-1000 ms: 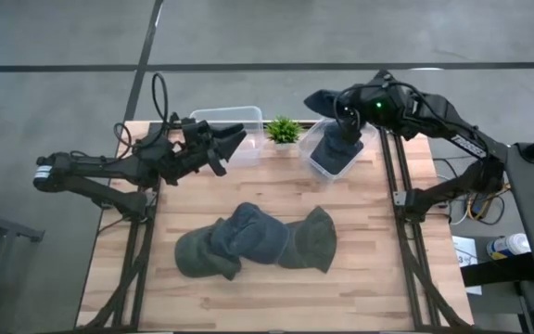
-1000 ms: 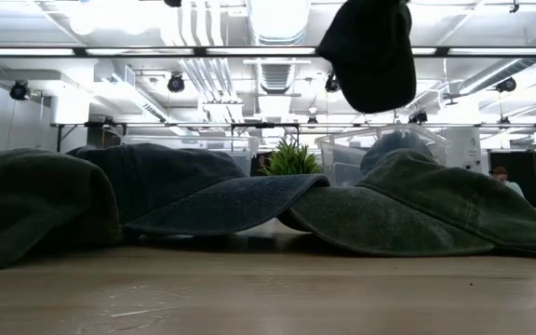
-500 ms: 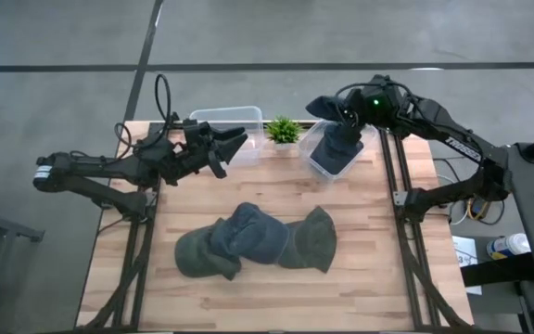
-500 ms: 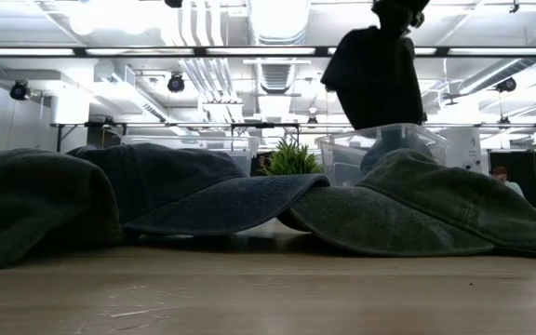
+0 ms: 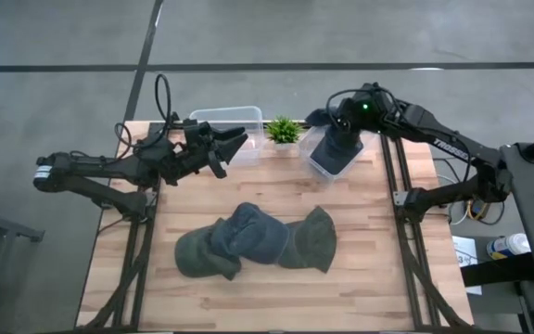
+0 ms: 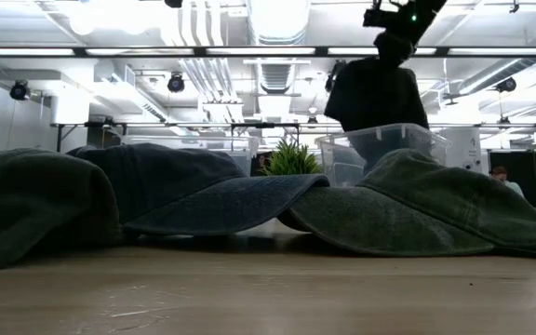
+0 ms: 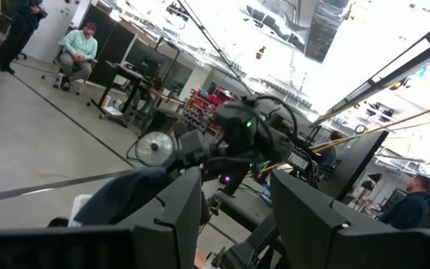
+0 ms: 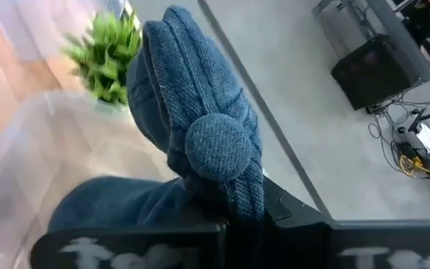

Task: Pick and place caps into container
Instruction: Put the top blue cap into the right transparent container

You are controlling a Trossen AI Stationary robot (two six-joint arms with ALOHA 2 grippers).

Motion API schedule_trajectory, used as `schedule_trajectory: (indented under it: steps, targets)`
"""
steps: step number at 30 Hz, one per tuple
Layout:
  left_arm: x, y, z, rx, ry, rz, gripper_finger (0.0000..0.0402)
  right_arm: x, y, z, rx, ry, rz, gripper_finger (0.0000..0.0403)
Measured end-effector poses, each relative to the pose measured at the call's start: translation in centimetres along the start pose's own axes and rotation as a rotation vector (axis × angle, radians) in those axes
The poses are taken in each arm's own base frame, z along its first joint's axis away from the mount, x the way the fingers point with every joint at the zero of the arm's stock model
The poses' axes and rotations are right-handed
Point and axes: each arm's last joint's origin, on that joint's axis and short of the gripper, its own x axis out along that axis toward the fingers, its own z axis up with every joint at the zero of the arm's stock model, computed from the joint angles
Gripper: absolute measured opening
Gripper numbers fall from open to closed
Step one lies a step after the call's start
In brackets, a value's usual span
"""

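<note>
Placement under way: right end effector (image 5: 339, 133) clamps blue cap (image 8: 200, 142) over container (image 5: 318, 162); we judge release next.

A slate-blue cap (image 8: 200, 142) fills the middle of the view, bunched up with its round top button facing the camera and its lower folds pinched in the right gripper (image 8: 234, 224). Behind it are a clear plastic container (image 8: 28, 157), the blurred potted plant (image 8: 107, 56), and grey floor beyond.
</note>
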Motion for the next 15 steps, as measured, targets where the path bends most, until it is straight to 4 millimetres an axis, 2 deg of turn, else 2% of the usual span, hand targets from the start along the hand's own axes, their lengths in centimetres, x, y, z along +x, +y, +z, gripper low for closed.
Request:
schedule_trajectory:
  steps: [15]
  targets:
    - [0.0,0.0,0.0,0.013,0.000,0.000,0.0153,3.4,2.6,-3.1,-0.030,0.069,0.106,0.0008]
